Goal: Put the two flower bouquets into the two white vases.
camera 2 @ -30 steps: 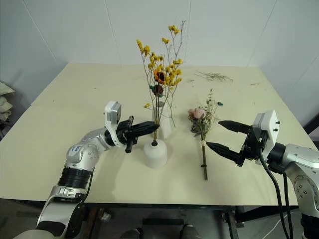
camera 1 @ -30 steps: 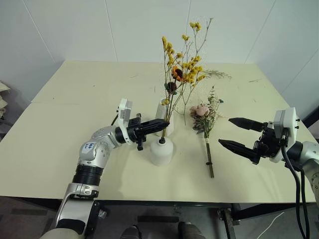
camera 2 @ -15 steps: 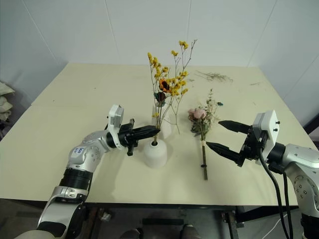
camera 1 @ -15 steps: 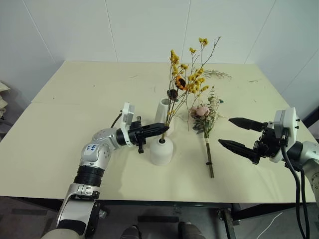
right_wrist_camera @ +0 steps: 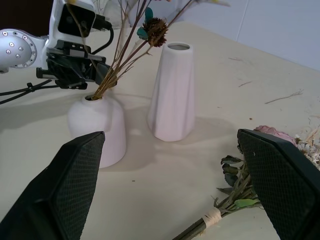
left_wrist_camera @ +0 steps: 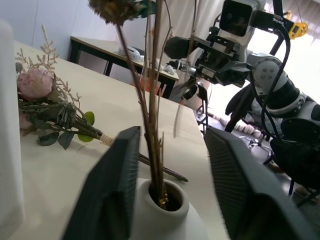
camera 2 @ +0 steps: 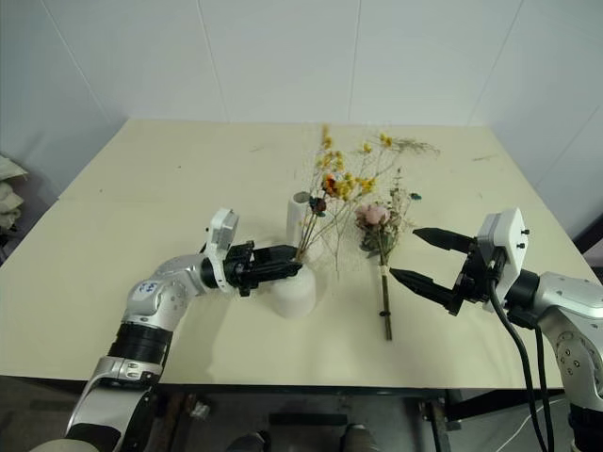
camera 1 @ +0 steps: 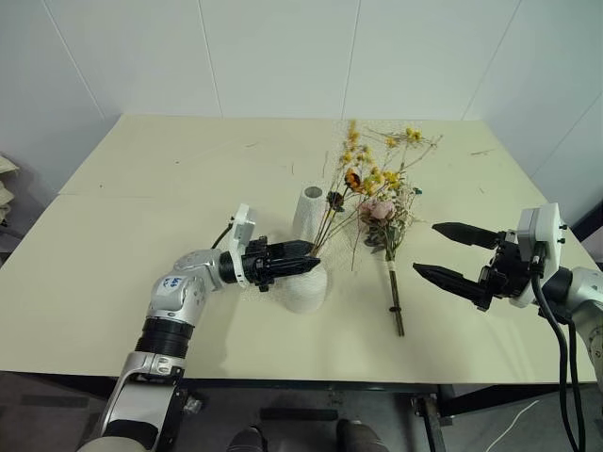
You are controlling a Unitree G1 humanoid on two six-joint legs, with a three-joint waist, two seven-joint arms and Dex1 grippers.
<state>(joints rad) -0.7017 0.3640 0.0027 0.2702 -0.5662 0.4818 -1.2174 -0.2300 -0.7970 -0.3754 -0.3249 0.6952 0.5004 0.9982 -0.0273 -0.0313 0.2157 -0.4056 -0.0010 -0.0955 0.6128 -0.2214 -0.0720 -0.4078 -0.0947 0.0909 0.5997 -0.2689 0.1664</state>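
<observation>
Yellow bouquet (camera 1: 372, 179): stems seated in the mouth of the dome vase (camera 1: 306, 290), heads leaning toward 1 o'clock over the table; judged just let go, so the lean is its own resting angle against the rim.

Dome vase: upright, near the front middle of the table (camera 1: 141, 188). Cone vase (camera 1: 307, 215): upright, just behind it at 12 o'clock, mouth empty, judged reserved for the second bunch.

Rose bouquet (camera 1: 387, 226): flat on the table at 3 o'clock of the vases, heads toward 12, tied stems toward 6, near the yellow sprays, which overhung its heads.

Left gripper (left_wrist_camera: 170, 185): level over the dome vase's mouth, fingers (left_wrist_camera: 107, 190) spread to either side of the stems with a gap on both sides, nothing pinched.

Right gripper (camera 1: 450, 254): at 3 o'clock of the rose bouquet, apart from it, fingers spread wide, empty, judged waiting its turn.

Open room: broad bare tabletop at 9 and 12 o'clock; front edge close to the rose stems. Risk, judged: the leaning sprays could snag when the roses are lifted.

Loose sprigs (camera 1: 415, 141): far side, at 1 o'clock.
</observation>
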